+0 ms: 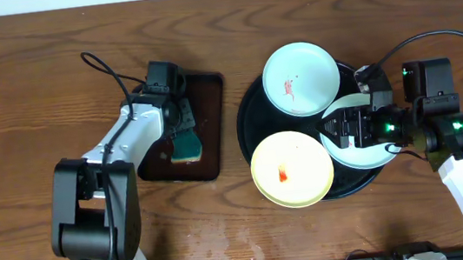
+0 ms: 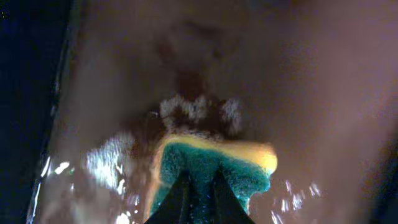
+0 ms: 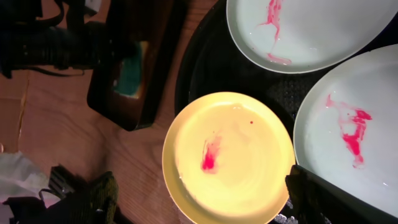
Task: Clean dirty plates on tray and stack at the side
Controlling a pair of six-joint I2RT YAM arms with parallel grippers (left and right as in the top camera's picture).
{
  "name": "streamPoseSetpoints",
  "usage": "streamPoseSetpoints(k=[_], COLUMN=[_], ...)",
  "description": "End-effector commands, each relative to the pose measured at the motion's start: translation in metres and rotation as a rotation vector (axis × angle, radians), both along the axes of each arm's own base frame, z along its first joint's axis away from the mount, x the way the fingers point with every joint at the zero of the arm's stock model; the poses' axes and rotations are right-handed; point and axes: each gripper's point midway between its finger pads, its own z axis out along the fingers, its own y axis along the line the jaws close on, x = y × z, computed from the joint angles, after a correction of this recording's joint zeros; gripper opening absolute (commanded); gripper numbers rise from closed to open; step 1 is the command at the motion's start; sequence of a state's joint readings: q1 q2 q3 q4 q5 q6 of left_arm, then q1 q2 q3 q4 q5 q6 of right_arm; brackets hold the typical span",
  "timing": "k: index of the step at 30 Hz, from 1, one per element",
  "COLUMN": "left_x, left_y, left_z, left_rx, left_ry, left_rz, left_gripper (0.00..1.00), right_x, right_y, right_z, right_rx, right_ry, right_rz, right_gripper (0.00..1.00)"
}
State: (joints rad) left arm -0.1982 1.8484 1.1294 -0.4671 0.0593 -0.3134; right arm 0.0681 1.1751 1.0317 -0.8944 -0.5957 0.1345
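The round black tray (image 1: 245,127) holds three plates. A mint-white plate (image 1: 300,78) with a red smear lies at the back, a pale yellow plate (image 1: 293,169) with a red spot at the front, overhanging the rim, and a second mint-white plate (image 1: 372,151) at the right. My right gripper (image 1: 339,126) hovers open over that right plate's left edge. In the right wrist view its fingers (image 3: 205,200) straddle the yellow plate (image 3: 230,155), beside both smeared mint plates (image 3: 298,31) (image 3: 354,124). My left gripper (image 1: 180,125) is shut on a green-and-yellow sponge (image 2: 214,165), pressed on the rectangular tray.
A small rectangular dark brown tray (image 1: 209,89) lies left of the round tray, wet and glossy in the left wrist view (image 2: 124,93). It also shows in the right wrist view (image 3: 118,106). Brown wooden table (image 1: 18,102) all around. A cable loops above the right arm.
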Motion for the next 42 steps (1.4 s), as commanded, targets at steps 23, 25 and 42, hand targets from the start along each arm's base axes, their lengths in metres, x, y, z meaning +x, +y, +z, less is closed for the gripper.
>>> streamPoseSetpoints(k=[23, 25, 42], left_x=[-0.063, -0.063, -0.076], left_y=[-0.014, -0.014, -0.01], left_z=[-0.034, -0.032, 0.013], left_rx=[0.002, 0.001, 0.017], left_ry=[0.191, 0.19, 0.217], left_rz=[-0.062, -0.062, -0.109], left_gripper=[0.08, 0.07, 0.54], right_x=[-0.035, -0.037, -0.026], right_y=[-0.019, -0.025, -0.011], right_z=[-0.056, -0.068, -0.121], right_rx=[-0.287, -0.319, -0.28], right_ry=[0.234, 0.268, 0.297], right_rz=[-0.109, -0.141, -0.075], right_gripper=[0.79, 0.8, 0.8])
